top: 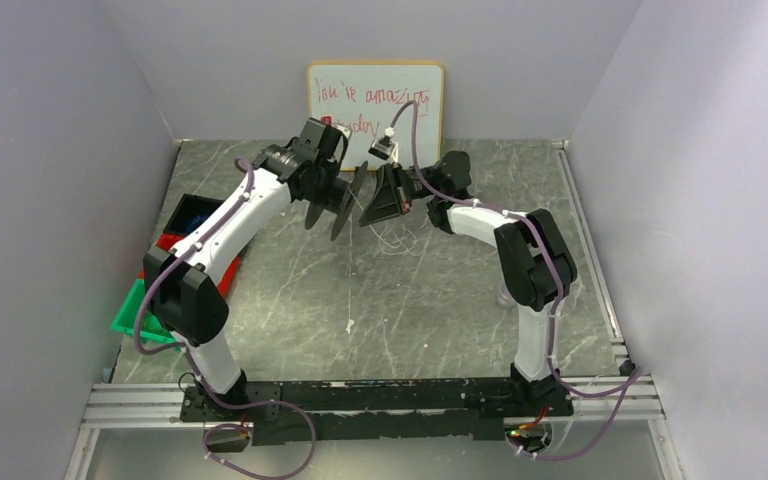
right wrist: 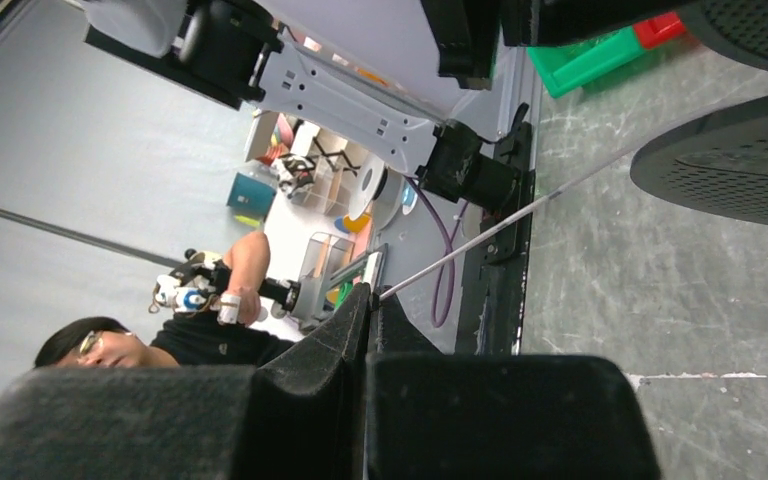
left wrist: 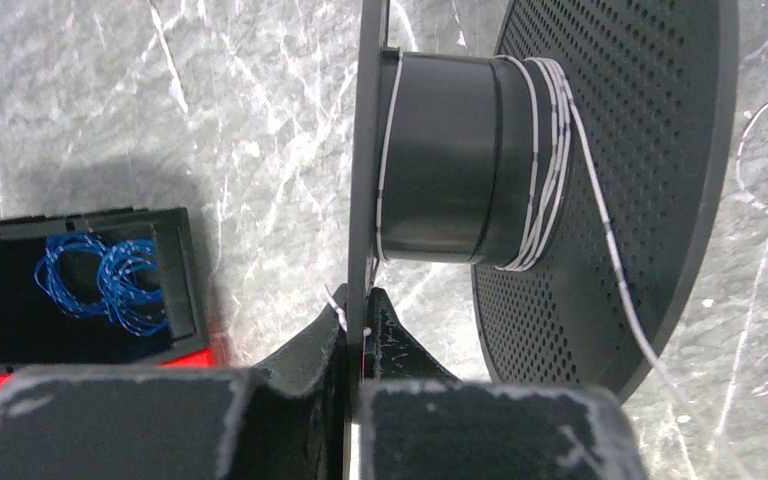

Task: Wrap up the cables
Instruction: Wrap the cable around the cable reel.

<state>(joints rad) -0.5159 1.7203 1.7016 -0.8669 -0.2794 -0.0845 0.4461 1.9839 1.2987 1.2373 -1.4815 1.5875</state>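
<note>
Left claw (left wrist: 355, 335) clamped shut on spool (left wrist: 440, 160) flange; right claw (right wrist: 370, 310) pinched on cable (left wrist: 550, 150). Few turns wound; slack lies loose on worktop (top: 410, 300), spool's five o'clock.

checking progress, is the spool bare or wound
Partly wound: a few cable turns sit on the spool by one flange; its core is mostly bare.
</note>
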